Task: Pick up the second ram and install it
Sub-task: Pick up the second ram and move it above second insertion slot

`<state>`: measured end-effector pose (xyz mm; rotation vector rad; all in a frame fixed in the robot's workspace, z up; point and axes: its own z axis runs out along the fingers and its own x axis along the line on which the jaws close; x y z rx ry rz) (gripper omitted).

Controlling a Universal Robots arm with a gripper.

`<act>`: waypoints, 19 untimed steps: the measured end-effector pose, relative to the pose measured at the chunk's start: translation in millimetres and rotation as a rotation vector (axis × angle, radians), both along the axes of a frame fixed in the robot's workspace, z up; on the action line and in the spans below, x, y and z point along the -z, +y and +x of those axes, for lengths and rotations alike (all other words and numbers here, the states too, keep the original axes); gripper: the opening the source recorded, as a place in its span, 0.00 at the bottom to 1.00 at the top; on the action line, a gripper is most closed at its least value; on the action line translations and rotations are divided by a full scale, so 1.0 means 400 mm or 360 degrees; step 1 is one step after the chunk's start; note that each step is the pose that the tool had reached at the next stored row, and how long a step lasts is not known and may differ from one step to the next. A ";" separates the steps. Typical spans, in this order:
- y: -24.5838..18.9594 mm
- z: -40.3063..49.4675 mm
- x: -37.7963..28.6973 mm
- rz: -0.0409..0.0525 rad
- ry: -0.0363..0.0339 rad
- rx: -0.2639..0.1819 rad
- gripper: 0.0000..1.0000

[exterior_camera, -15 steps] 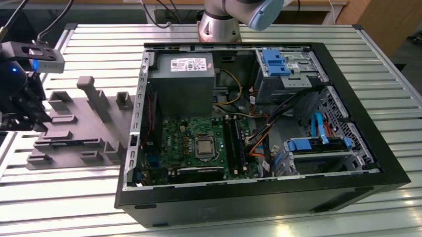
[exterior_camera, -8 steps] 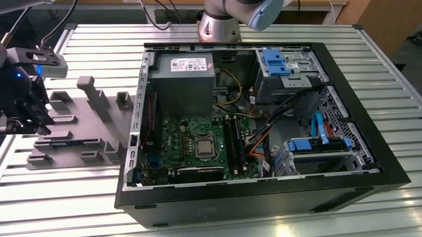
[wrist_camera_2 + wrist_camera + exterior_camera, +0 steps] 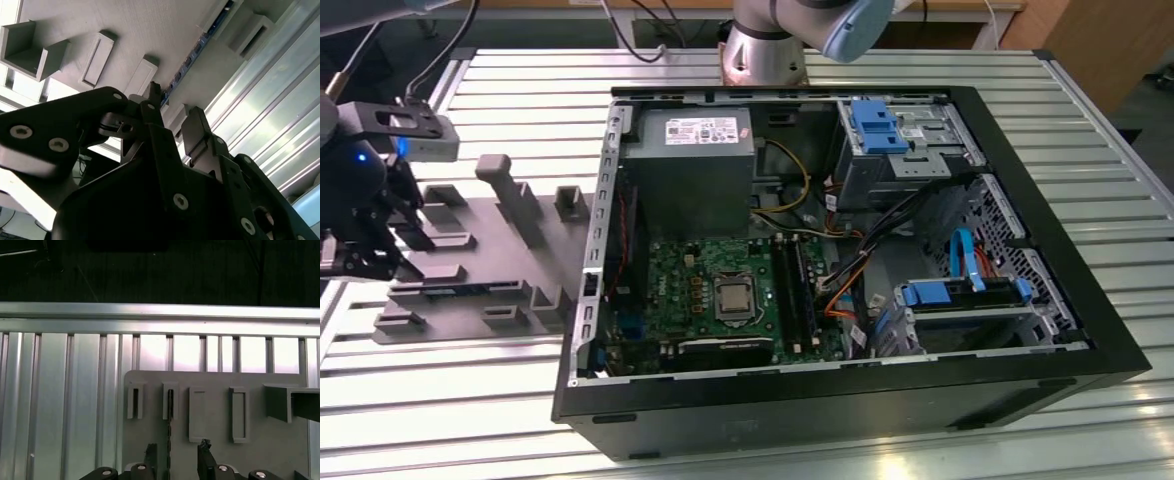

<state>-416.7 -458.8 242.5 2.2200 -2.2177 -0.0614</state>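
The second ram (image 3: 169, 432) stands on edge as a thin dark strip in a holder of the grey fixture plate (image 3: 215, 455). In the second wrist view the second ram (image 3: 192, 50) is a blue-green line running across the plate (image 3: 150, 30). My gripper (image 3: 177, 457) is open and straddles the near end of the stick, which lies close to one finger (image 3: 151, 455); the other finger (image 3: 204, 455) stands apart from it. In the exterior view my gripper (image 3: 367, 255) hangs low over the plate (image 3: 480, 255) at the far left, away from the motherboard's black slots (image 3: 794, 285).
An open black computer case (image 3: 854, 400) lies on the slatted metal table (image 3: 454, 420) at the exterior view's right of the plate, with the green motherboard (image 3: 680, 280), power supply (image 3: 700, 165) and drive cages inside. Raised grey blocks (image 3: 507, 190) stand on the plate.
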 end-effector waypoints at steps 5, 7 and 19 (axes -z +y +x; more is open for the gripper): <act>-0.001 0.000 0.023 -0.0001 -0.0004 0.0000 0.45; -0.001 0.000 0.032 -0.0001 -0.0005 0.0000 0.45; -0.002 0.000 0.085 -0.0004 -0.0015 0.0000 0.45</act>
